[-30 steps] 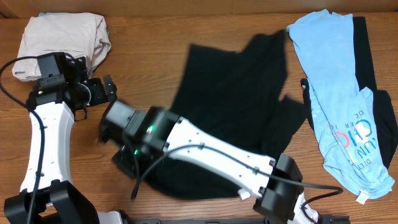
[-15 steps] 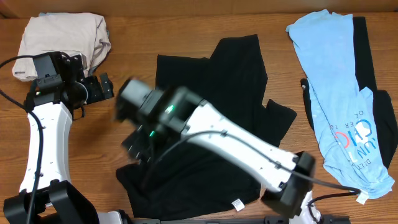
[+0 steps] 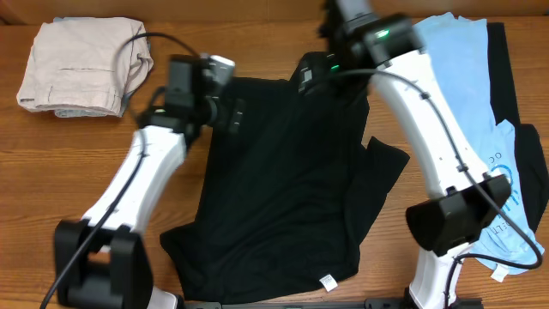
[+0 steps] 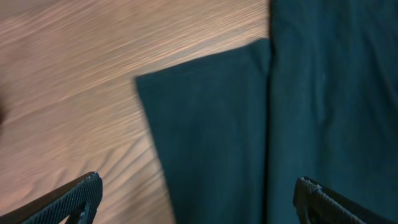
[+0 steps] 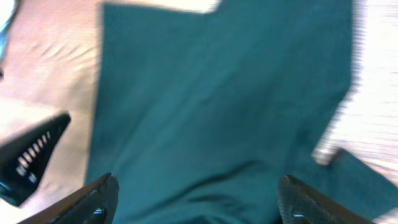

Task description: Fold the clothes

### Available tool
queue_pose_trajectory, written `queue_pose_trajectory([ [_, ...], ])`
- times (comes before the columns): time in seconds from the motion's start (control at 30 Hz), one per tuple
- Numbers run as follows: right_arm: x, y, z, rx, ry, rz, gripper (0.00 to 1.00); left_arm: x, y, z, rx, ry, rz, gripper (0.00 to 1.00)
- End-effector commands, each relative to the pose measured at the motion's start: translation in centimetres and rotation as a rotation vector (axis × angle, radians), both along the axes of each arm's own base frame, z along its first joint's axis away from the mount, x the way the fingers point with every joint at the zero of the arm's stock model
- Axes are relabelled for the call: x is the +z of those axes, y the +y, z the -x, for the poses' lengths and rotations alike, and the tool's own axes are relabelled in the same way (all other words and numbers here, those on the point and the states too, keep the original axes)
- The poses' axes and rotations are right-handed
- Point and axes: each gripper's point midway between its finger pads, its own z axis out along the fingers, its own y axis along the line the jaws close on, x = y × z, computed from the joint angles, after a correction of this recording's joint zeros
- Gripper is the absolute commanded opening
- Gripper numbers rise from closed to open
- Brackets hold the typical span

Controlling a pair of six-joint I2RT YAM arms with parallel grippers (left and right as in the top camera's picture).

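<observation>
Claws both stand wide with nothing between their fingers: the left claw hangs over the corner of the black T-shirt at about 11 o'clock, and the right claw hangs over its far edge at 12 o'clock. Each wrist view shows open jaws above dark cloth, none of it pinched.

Nearest, at 6 o'clock, the shirt's edge carries a small white tag. From there the garment runs up the middle of the bench, mostly flat but rumpled. A flap lapped out toward 3 o'clock is probably a sleeve, though black on black makes the layers hard to read. The left wrist view shows a squared corner lying on bare wood beside a straight fold line.

The cloth looks thin, limp and light. It will likely sag and drag rather than hold its shape, and a single layer could slip free if pinched shallowly. My judgement is that the best hold is at two corners or along a hem, taken by both claws at once, so the fold lands straight.

Farther round, a light blue T-shirt lies loose from 1 to 4 o'clock, and folded beige trousers rest at 10 o'clock. No basket, bin or other container shows; everything lies directly on the bench.
</observation>
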Motion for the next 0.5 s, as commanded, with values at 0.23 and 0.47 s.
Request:
queue_pose_trajectory([
  [0.23,1.8,-4.3,-1.9,-0.103,-0.065,-0.011,0.88,-8.4,-2.8,-3.0,-0.052,0.034,-0.084,1.0],
  [0.47,0.8,-4.2,-2.0,-0.101,-0.052,-0.007,0.89,-12.1,-3.3,-2.3,-0.068,0.106,-0.099,1.0],
])
